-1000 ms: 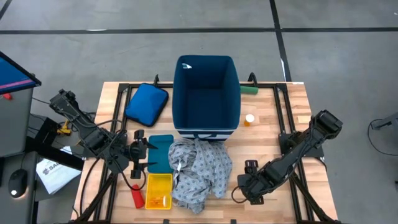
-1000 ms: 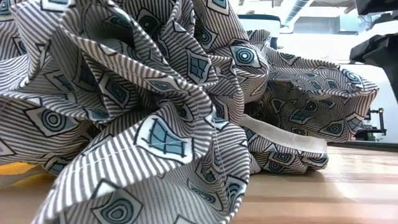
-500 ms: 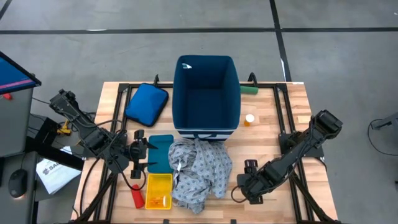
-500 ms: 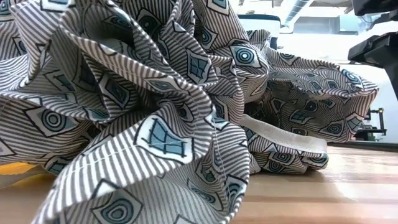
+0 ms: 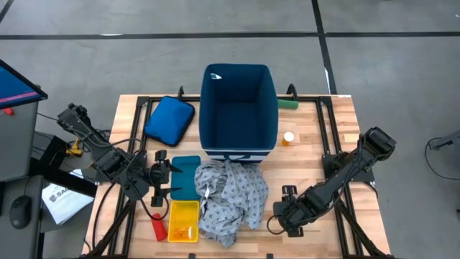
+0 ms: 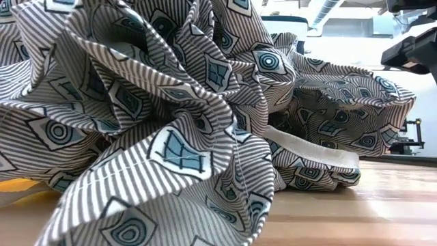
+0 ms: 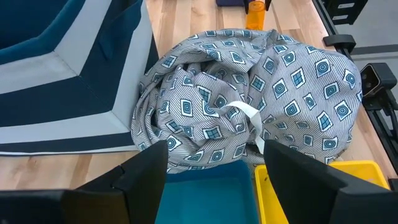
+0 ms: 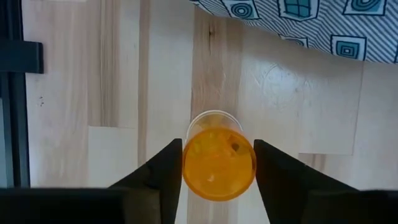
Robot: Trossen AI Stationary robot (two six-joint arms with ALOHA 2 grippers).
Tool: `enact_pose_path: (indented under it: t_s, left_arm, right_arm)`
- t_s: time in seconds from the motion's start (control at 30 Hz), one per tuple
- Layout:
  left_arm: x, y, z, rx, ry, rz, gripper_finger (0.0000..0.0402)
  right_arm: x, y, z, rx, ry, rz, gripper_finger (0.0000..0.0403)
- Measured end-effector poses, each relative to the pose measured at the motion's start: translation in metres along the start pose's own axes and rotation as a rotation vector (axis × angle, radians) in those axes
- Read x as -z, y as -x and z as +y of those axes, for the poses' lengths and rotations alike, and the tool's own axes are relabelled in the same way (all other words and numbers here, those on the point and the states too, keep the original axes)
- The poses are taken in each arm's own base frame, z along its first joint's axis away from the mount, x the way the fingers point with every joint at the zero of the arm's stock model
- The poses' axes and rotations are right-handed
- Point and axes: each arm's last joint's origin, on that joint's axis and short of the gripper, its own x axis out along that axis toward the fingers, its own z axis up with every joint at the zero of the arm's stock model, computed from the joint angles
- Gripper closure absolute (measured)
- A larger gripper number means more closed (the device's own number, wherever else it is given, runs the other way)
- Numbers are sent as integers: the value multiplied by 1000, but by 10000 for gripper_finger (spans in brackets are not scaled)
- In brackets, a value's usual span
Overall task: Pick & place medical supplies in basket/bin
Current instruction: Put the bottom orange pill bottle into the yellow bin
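At the left of the bench [image 5: 316,155] we see the left claw [image 5: 167,179] standing partly open and empty, its fingers [image 7: 149,167] spread just off the teal tray [image 5: 187,175] and pointing toward the gown [image 5: 230,199]. A red cylinder [image 5: 158,226] lies near the bench's front edge beside the yellow tray [image 5: 182,220], which touches the gown's left side. The flat blue pouch [image 5: 169,119] sits toward the back left, just beside the bin [image 5: 238,109], leaving a strip of bare wood between it and the left claw. The navy bin stands upright at the back centre, its mouth open and its white-striped base at the gown's far edge; from the left wrist camera the gown [image 7: 249,102] is crumpled against that base with a white tie across its top. In the low view the gown [image 6: 171,116] fills nearly everything, resting on the wood. Right of the gown the right claw [image 5: 279,216] hangs near the bench's front edge, its fingers [image 8: 155,177] open on either side of an orange pill bottle [image 8: 217,163] standing on the wood; we cannot tell whether they touch it. Open wood runs from there back to a white-capped orange bottle [image 5: 288,137] standing just right of the bin, and a green cylinder [image 5: 288,104] lies at the back edge.
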Motion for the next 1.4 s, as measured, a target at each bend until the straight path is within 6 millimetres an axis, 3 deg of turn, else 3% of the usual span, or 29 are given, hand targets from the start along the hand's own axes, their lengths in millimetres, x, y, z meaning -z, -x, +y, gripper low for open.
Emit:
enact_pose_path:
  t_s: [0.17,0.37,0.5,0.77,0.87,1.03,1.27,1.4]
  left_arm:
    - [1,0,2,-30,-8,-2,147]
    - [0,2,5,-88,12,-30,147]
    - [1,1,7,-106,35,-23,147]
    - [2,-5,21,-195,38,27,147]
    - [0,-10,31,-274,60,27,147]
    - [-5,-19,51,-377,71,39,147]
    - [-15,-30,81,-533,101,28,147]
    - [-20,-34,99,-614,149,11,147]
  right_arm:
    - [0,2,0,6,3,10,214]
    - [-6,16,5,-14,14,29,243]
    - [-13,37,12,-73,17,-5,244]
    - [-27,100,12,-137,36,-101,225]
    - [-39,120,5,-160,69,-171,233]
    - [-68,136,-17,-152,109,-288,231]
    - [-108,140,-57,-126,130,-496,230]
    - [-129,128,-67,-156,155,-563,230]
